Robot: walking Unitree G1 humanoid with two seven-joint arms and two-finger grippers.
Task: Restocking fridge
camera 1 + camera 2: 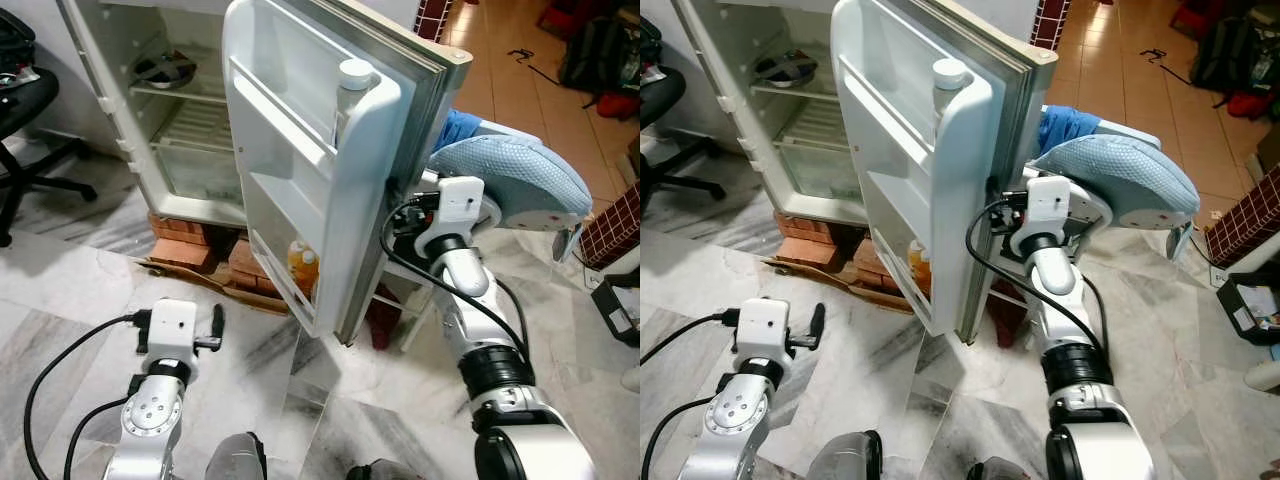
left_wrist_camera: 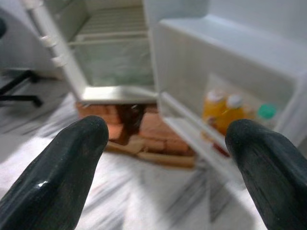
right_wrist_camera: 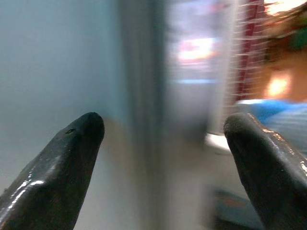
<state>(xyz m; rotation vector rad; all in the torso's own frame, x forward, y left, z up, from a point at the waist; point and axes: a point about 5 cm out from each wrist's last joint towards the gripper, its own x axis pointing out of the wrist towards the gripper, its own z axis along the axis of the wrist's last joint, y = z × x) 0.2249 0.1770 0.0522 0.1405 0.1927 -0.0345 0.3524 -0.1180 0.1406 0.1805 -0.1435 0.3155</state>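
The white fridge [image 1: 190, 150] stands open, and its door [image 1: 300, 170] swings out toward me. A white-capped bottle [image 1: 352, 85] stands on the door's top shelf. Orange bottles [image 1: 303, 270] sit on its bottom shelf, and they also show in the left wrist view as orange bottles [image 2: 221, 111] beside a green cap. My right arm [image 1: 460, 215] reaches to the door's outer edge. There my right gripper [image 3: 160, 158] is open, with the blurred door edge between its fingers. My left gripper [image 1: 216, 328] hangs low over the floor, open and empty, and points at the fridge's foot.
The fridge rests on bricks [image 1: 185, 235] and flattened cardboard. A dark bowl [image 1: 165, 70] sits on an inner shelf. A black office chair [image 1: 20, 130] stands to the left. A pale blue padded thing [image 1: 510, 175] is behind the door, and a black box [image 1: 620, 310] lies far right.
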